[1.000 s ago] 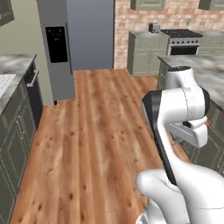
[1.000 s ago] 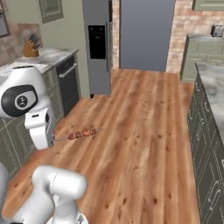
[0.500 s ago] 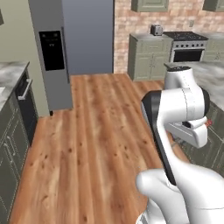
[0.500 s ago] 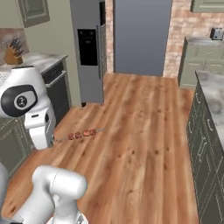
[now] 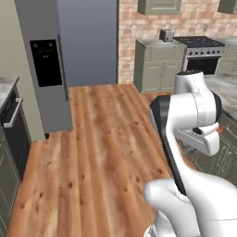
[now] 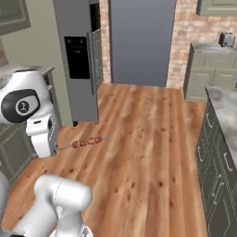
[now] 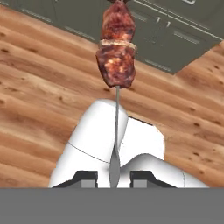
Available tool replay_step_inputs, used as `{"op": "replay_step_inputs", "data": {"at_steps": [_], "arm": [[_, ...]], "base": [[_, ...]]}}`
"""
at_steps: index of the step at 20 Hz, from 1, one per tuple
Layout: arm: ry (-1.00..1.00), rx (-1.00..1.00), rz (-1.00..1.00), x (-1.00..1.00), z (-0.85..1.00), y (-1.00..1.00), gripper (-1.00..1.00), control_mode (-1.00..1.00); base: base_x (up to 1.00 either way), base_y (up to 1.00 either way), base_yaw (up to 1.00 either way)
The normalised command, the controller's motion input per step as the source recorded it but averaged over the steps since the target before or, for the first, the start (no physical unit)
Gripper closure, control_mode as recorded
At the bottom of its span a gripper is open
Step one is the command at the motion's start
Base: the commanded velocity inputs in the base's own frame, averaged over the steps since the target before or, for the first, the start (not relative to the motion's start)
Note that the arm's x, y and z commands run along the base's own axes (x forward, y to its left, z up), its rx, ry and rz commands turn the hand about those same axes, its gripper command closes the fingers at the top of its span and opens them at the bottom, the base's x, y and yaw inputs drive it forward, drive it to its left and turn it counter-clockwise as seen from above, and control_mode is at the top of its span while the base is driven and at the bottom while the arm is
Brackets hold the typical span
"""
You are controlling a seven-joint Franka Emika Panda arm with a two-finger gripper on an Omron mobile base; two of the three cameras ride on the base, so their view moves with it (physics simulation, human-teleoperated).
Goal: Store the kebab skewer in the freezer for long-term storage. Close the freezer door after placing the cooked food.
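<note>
1. Since a second ago my whole picture has slid: the grey fridge sits larger and further to the left in both base views. I read that as the base driving toward it, not as anything in the room moving.
2. The gripper (image 7: 114,178) is clenched on the bare stick of the kebab skewer (image 7: 117,48), just as it was; in the right base view the kebab skewer juts out beside the arm, above the wooden floor (image 6: 139,139).
3. So the carry leg is in hand; placing and closing are both still to do.
4. The freezer door (image 6: 77,58) with its black dispenser panel (image 5: 46,63) stands swung out, and I think I see shelves in the freezer (image 6: 96,44) behind it, though that gap is narrow and dim.
5. Count: one skewer with, as far as I can make out, three or so meat pieces; one open freezer door; one plain right-hand door (image 6: 141,41), shut.
</note>
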Motion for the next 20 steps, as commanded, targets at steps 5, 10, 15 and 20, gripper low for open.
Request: {"op": "replay_step_inputs", "data": {"at_steps": [5, 10, 15, 20], "arm": [[0.0, 0.0, 0.0, 0.0, 0.0, 0.0, 1.0, 1.0], [0.0, 0.0, 0.0, 0.0, 0.0, 0.0, 1.0, 1.0], [0.0, 0.0, 0.0, 0.0, 0.0, 0.0, 1.0, 1.0], [0.0, 0.0, 0.0, 0.0, 0.0, 0.0, 1.0, 1.0]], "base": [[1.0, 0.0, -0.17], [1.0, 0.0, -0.15], [1.0, 0.0, -0.15], [1.0, 0.0, -0.12]]}}
